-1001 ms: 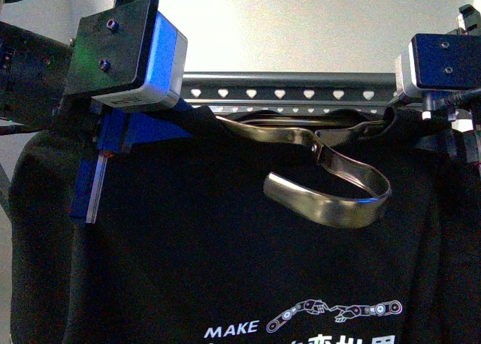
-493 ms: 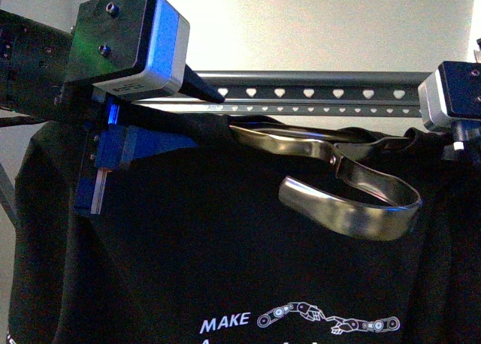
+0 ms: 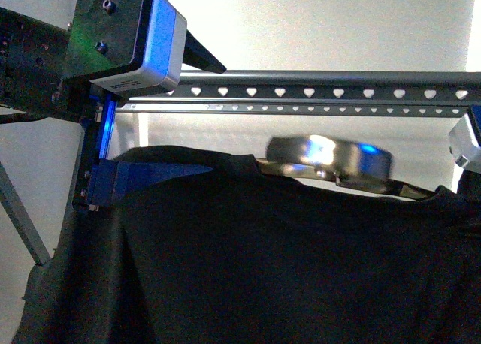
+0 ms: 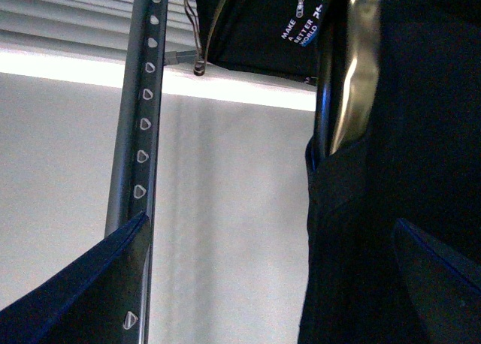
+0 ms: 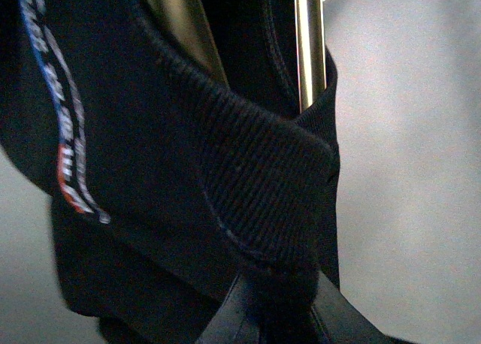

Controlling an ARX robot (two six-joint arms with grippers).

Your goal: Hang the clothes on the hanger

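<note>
- Black T-shirt hung below the rails of the rack, not on them.
- Its shiny hanger hook showed blurred just under the lower rail.
- Your left tool stood wide, one finger at the shirt's shoulder, the other up by the rails.
- Your right tool pinched the shirt's ribbed collar.

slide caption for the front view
Black T-shirt on its shiny hanger held just below the heart-holed rack rail, open left pincer at its shoulder.

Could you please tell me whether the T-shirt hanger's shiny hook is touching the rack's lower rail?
Apart. The front view shows a strip of bright wall between the hook and the lower rail above it.
</note>
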